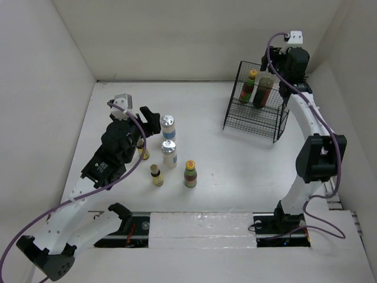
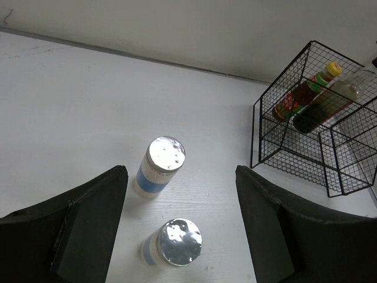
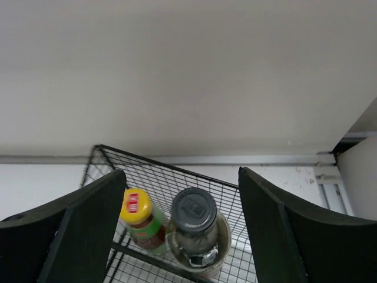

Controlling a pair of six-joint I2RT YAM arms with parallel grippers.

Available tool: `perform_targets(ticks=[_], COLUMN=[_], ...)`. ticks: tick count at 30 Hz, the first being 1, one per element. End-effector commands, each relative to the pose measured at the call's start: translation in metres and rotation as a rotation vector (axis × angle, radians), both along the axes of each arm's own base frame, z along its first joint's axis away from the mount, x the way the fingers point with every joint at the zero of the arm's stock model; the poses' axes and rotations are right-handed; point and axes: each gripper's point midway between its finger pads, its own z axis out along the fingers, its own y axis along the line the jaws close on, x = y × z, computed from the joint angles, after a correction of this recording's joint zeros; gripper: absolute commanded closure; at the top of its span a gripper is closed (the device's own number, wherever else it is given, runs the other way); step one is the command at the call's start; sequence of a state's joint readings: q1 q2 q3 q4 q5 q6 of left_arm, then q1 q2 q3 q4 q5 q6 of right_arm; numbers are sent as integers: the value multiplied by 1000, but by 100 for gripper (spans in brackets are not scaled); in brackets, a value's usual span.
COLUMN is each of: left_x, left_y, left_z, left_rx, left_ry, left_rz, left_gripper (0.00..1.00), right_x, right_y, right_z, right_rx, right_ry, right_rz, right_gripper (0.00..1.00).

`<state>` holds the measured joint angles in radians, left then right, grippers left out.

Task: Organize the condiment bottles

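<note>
Nearest on the table [image 1: 230,177] stood a tiny yellow bottle [image 1: 156,175], and right of it a brown yellow-capped bottle [image 1: 190,174]. Behind them came a second tiny yellow bottle [image 1: 143,151], half hidden by the left arm. Right of that were the nearer silver-capped bottle [image 1: 169,153] and the farther silver-capped bottle [image 1: 168,127]. The left gripper [image 2: 179,173] hung just left of those, fingers apart, empty. Far right, the black wire basket [image 1: 253,121] held another brown bottle [image 1: 250,86] and the tall dark bottle [image 1: 263,91]. The right gripper [image 3: 181,174] hovered above, fingers apart too.

Lighting: bright, even, diffuse overhead. Shadows: faint, soft, short on white table [image 1: 235,171]. Glare: speckled highlights on silver bottle caps [image 2: 166,153]. Focus: sharp; left gripper fingers [image 2: 88,230] dark, slightly soft
</note>
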<state>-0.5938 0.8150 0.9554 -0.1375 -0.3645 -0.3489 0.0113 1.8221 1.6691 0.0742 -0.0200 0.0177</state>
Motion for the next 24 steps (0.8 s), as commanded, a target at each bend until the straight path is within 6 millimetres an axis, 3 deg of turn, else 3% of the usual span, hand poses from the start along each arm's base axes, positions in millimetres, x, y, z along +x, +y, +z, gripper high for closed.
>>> perform_targets(ticks=[1,2,3,4,5,6,7,8,9,11,12,14,15,16,19,20,24], left_x=[-2,-2,-2,-2,-1,-1,0,0,1,1,1,0,0,0,1,3,3], left_y=[-1,-1,-1,-1,1,2,4,4,5,4,5,3,3,3,3,2,-3], left_z=[13,13,13,13,13,13,13,13,8,8,6,6,6,6,8,5,7], left_rx=[-35,-44,-44,-44,-43,-51,-50,-59,-46,-55,-50,-51,-51,-51,-56,-51,-53], left_ry=[-47,-46,-46,-46,-46,-45,-46,-45,-28,-26,-19,-18,-18,-18,-25,-18,-16], left_rz=[-11,-10,-10,-10,-1,9,22,23,33,34,34,25,25,25,25,25,3], left_gripper=[30,30,30,30,30,29,29,29,27,23,21,18,18,17,17,17,17], right_x=[-41,-61,-72,-86,-107,-122,-148,-165,-182,-222,-243,-280,-293,-309,-355,-366,-396], right_y=[29,40,61,91,114,141,187,205,221,257,261,274,273,271,277,276,291], right_z=[66,80,74,68,41,38,25,-10,-10,-30,-34,-44,-59,-51,-68,-83,-91], right_rx=[34,74,97,127,158,200,213,216,189,140,120,89,75,59,10,-11,-47], right_ry=[-144,-167,-149,-135,-83,-98,-70,-4,-18,36,44,73,102,71,137,191,207], right_rz=[42,79,173,272,367,473,623,665,713,840,872,947,955,981,1085,1103,1191], right_gripper=[22,29,41,67,94,97,99,97,92,76,57,39,26,21,7,5,2])
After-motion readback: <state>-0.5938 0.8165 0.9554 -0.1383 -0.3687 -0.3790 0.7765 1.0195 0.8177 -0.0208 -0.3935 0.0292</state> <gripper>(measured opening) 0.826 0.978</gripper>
